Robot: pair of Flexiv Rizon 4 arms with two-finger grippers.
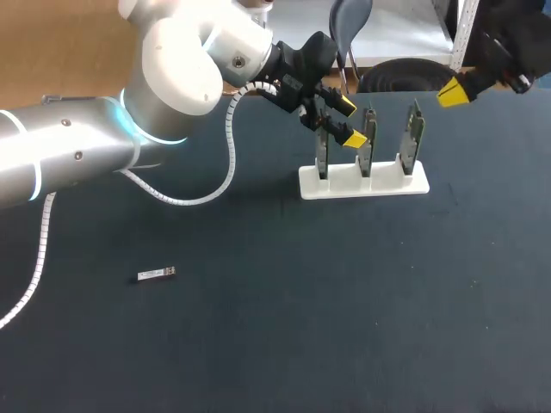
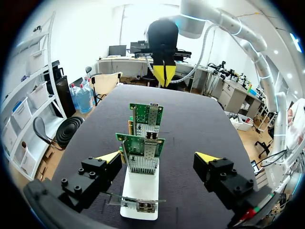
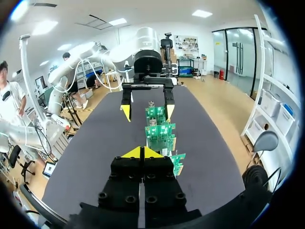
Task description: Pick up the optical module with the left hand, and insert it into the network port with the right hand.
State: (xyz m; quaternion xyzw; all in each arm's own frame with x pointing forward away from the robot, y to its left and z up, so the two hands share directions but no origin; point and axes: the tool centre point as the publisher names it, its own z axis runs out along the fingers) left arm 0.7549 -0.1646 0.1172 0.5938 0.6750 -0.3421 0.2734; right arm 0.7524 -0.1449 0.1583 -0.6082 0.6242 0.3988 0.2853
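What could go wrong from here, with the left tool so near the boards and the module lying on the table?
1. The open left tool hangs right by the upright green circuit boards on the white plastic stand; pulling away carelessly could knock them or shift the stand.
2. The small silver optical module lies flat on the dark table, far from that tool; so low and slim, it may slip from the grip at pickup.

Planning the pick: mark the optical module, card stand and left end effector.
optical module point(image 1: 157, 274), head view, middle of its body.
card stand point(image 1: 384, 185), head view, bare white base.
left end effector point(image 1: 349, 122), head view, between its yellow tips.
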